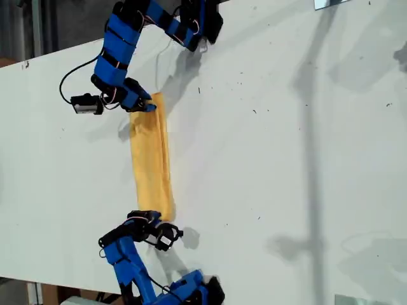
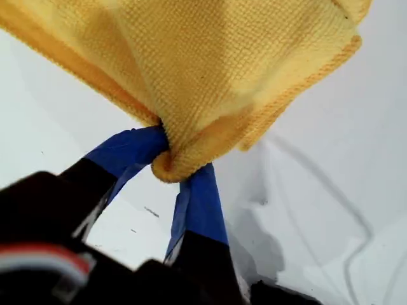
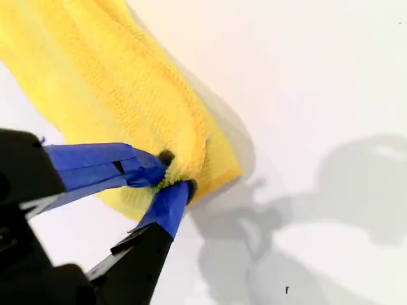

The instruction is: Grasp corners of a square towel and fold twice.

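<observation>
Exterior view: towel [image 1: 151,162], narrow folded strip on white desk [image 1: 267,159], first pincer [image 2: 177,166] & second pincer [image 3: 173,173] each clenched on opp. ends.

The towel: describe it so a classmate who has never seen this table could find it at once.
On the white table, look between the two blue arms. The towel stretches there as a narrow folded strip, each end pinched by a gripper. It is the only yellow-orange, soft thing there.
</observation>
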{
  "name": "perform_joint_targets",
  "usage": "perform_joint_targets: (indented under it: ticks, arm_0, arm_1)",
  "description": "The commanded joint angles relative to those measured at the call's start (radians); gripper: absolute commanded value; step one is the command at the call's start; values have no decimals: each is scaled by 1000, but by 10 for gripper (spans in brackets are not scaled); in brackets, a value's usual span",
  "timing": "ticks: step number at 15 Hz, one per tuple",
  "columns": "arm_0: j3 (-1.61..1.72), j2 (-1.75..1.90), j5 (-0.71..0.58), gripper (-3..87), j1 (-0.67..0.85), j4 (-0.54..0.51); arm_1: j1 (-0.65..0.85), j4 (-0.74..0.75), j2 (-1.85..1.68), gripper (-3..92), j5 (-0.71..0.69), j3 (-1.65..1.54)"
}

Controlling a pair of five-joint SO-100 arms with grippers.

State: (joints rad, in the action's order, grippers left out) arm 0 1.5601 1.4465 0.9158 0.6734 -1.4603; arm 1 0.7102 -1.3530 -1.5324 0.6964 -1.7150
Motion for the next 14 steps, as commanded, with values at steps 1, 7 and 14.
perform_joint_targets:
  ticks: [1,7,14]
  arm_0:
    - [-38,94,23,275,-23,-60]
    - [-121,287,-11,247,11,-184]
    - [149,491,23,214,60,-74]
  arm_1:
    - [14,17,-46,383,8,6]
    - [112,-17,-86,437,-15,6]
    - [267,0,60,434,-71,52]
